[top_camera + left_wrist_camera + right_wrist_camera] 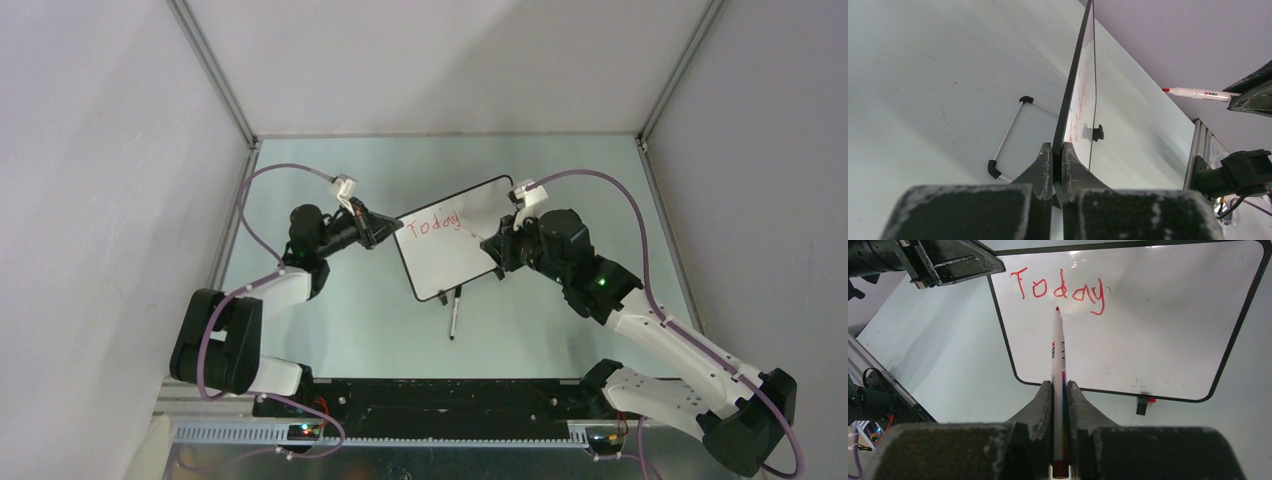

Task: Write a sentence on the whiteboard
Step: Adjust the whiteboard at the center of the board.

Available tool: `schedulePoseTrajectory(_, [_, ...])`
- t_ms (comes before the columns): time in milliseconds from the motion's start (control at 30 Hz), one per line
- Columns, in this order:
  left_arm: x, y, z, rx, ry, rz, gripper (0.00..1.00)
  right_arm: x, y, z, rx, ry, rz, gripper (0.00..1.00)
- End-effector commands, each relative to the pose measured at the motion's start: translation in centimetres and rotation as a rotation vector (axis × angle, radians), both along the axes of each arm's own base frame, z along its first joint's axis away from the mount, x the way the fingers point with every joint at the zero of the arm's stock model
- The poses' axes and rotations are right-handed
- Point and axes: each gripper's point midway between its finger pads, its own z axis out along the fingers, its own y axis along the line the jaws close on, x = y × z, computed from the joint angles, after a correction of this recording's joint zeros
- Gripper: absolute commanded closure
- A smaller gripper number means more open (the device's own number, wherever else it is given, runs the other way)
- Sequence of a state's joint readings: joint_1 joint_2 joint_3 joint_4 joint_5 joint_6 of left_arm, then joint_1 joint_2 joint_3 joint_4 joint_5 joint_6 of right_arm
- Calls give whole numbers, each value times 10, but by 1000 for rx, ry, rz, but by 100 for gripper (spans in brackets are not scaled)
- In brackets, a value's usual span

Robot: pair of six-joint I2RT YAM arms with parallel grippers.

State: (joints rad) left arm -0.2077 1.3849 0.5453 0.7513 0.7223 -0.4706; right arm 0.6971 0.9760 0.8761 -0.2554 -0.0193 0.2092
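Note:
The whiteboard [455, 255] stands tilted at the table's middle, black-framed, with the red word "Today" [436, 222] at its upper left as the sentence. My left gripper [392, 229] is shut on the board's left edge; in the left wrist view its fingers [1040, 167] pinch the thin black frame [1074, 85]. My right gripper [1059, 386] is shut on a white marker [1058, 352]. The marker's red tip points at the whiteboard [1158, 330] just under "Today" [1060, 290]. From the left wrist the marker [1198, 93] hangs off the board's face, not touching it.
A thin wire stand [1008, 135] with black ends lies on the table behind the board, and shows below the board [453, 315] from above. A small black foot [1142, 405] sits under the board's lower edge. Grey walls and metal posts [215, 70] enclose the table.

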Motion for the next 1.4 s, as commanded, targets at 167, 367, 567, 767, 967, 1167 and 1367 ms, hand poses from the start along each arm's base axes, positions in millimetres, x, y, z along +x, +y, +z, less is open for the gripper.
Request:
schedulePoseTrajectory(167, [13, 1, 4, 78, -41, -23, 100, 12, -6, 21, 39, -78, -59, 100])
schedulePoseTrajectory(367, [-3, -3, 4, 105, -4, -102, 100, 11, -3, 27, 63, -86, -47, 100])
schedulePoseTrajectory(567, [-15, -10, -2, 114, 44, -206, 100, 7, -5, 32, 76, -91, -45, 100])
schedulePoseTrajectory(767, [-14, -12, -9, 125, 91, -240, 100, 4, -12, 34, 71, -95, -62, 100])
schedulePoseTrajectory(967, [-3, -11, -13, 130, 112, -202, 100, 3, -17, 35, 62, -102, -78, 100])
schedulePoseTrajectory(1167, [7, -5, -14, 142, 117, -124, 100, 3, -27, 34, 32, -114, -111, 100])
schedulePoseTrajectory(1367, [10, 0, -12, 129, 116, -53, 100, 13, -35, 28, 1, -104, -164, 100])
